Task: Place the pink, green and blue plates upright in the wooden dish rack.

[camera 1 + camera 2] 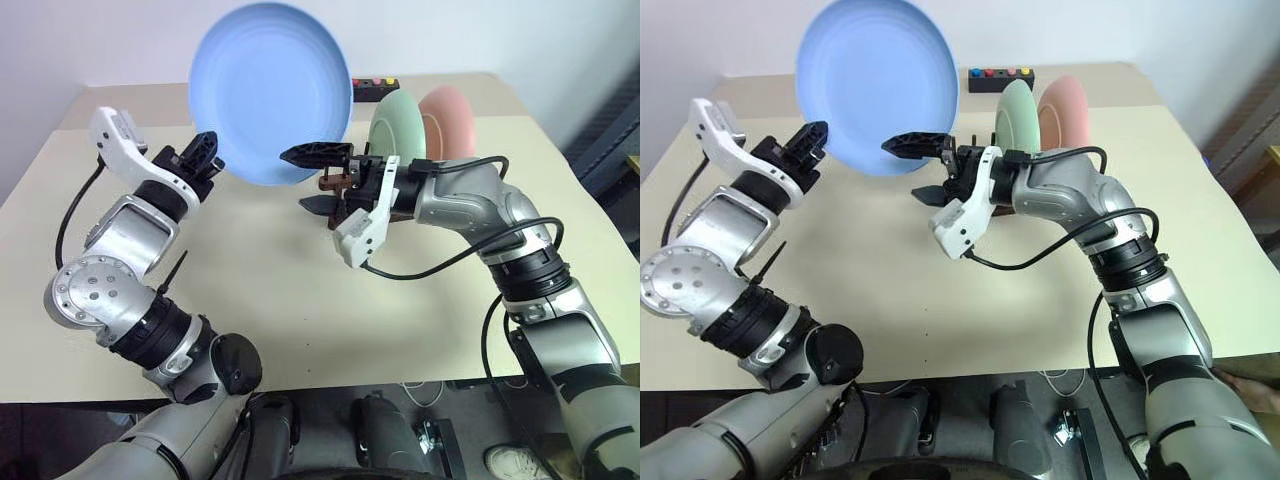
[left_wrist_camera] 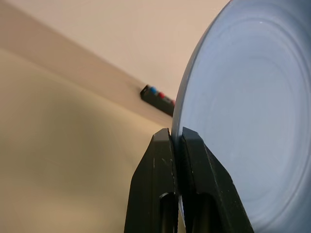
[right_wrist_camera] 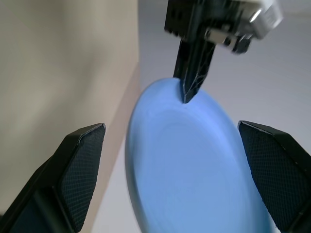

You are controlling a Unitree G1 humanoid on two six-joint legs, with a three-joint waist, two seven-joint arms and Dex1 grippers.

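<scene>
The blue plate (image 1: 270, 90) is held upright in the air above the table's far side, with my left gripper (image 1: 208, 150) shut on its lower left rim; the left wrist view shows the fingers (image 2: 163, 160) pinching the edge. Just below and right of the plate, my right gripper (image 1: 294, 180) stands open, its jaws wide and empty, facing the blue plate (image 3: 194, 170). Behind that gripper, the green plate (image 1: 400, 125) and the pink plate (image 1: 455, 120) stand upright in the wooden dish rack (image 1: 330, 183). The arm hides most of the rack.
A black box with coloured buttons (image 1: 375, 88) lies at the table's far edge behind the plates. The beige table (image 1: 250, 300) stretches bare in front of both arms. A black cable loops under the right arm.
</scene>
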